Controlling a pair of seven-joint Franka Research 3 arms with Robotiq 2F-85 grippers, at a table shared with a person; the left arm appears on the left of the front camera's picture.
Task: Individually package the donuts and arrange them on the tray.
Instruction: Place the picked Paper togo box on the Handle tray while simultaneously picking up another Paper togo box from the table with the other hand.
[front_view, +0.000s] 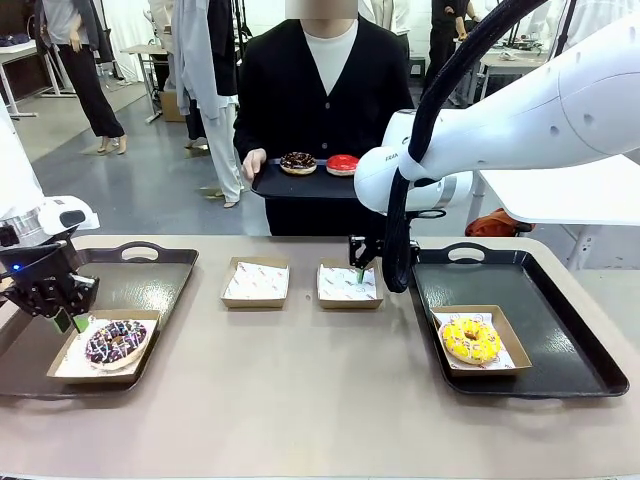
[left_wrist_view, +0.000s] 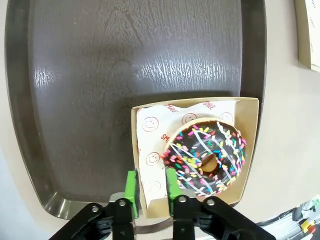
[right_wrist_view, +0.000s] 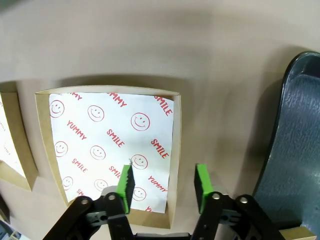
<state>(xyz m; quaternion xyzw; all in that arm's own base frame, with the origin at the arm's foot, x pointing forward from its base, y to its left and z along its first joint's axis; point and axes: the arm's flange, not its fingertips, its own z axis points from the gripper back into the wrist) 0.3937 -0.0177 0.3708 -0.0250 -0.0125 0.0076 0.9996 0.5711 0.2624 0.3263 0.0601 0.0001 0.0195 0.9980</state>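
Note:
The dark chocolate donut with colourful sprinkles lies in a paper-lined box at the near edge of the left tray. My left gripper straddles that box's side wall, its green pads a little apart and open. The yellow donut sits boxed on the right tray. My right gripper hangs open over an unfilled box, one finger inside its wall and one outside. The person holds a small tray carrying the plain chocolate donut and the red donut.
A second unfilled box lies on the table between the trays. The near half of the tan table is bare. The left tray's back half is bare, and so is the right tray's far part.

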